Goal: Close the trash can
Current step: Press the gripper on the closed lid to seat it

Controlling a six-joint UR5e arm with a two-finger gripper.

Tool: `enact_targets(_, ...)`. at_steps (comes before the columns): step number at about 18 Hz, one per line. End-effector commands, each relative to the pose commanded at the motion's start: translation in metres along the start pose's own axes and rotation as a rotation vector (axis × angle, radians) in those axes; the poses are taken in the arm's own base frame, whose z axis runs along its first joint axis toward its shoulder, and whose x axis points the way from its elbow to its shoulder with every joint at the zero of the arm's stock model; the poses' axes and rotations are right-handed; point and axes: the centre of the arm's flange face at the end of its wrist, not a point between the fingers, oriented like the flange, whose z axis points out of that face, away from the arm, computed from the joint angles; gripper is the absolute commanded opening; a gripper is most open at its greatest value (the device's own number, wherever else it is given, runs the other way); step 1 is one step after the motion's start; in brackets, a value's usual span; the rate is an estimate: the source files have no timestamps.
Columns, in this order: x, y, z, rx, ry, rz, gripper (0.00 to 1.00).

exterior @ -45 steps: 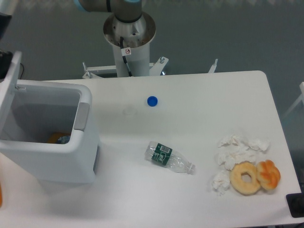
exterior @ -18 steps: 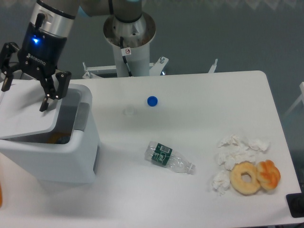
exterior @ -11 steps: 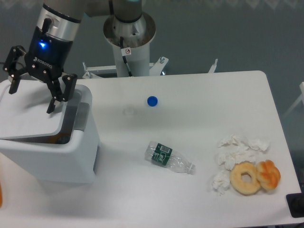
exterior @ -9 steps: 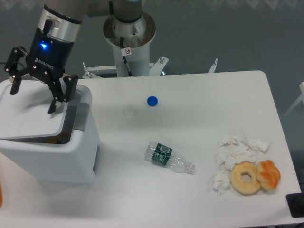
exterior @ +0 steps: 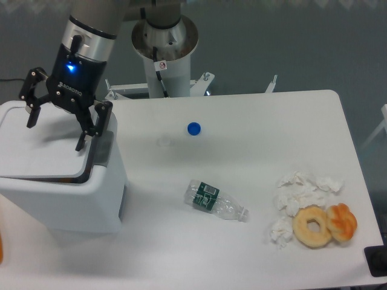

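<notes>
**Lid nearly down, gripper spread above it**

Gripper (exterior: 55,135) hanging over the trash can lid (exterior: 42,145), fingers spread wide, holding nothing. One fingertip (exterior: 29,122) over the lid's left part, the other at the right edge by the grey latch tab (exterior: 103,147); contact with the lid not clear from this view. Blue light lit on the gripper body.

Trash can (exterior: 66,193) at the table's left end, by far the biggest thing there. Lid lying almost flat, with a thin dark gap along its front and right edges.

On the white table (exterior: 242,241): a blue bottle cap (exterior: 193,128) right of the can, a faint clear cap (exterior: 164,142) just beside it, a crushed clear plastic bottle (exterior: 215,202) with a green label near the middle. Well apart, by the right edge: crumpled tissues (exterior: 299,196), a plain donut (exterior: 312,226), and an orange glazed pastry (exterior: 342,221) touching it. Nothing lying between gripper and lid.

Against 2.5 s ago: lid then upright at the left with the bin open, gripper out of view. Against 0.5 s ago: gripper shifted right and lower, lid flatter, opening at the right narrowed to a slit.
</notes>
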Motion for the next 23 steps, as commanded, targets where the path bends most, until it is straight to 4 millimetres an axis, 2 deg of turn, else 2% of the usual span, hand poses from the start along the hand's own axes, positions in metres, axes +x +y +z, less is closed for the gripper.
enact_targets(11, -0.003, 0.012, 0.010, -0.026, 0.004, -0.015, 1.00)
enact_targets(23, -0.003, 0.015, 0.012, -0.031, 0.010, -0.019, 1.00)
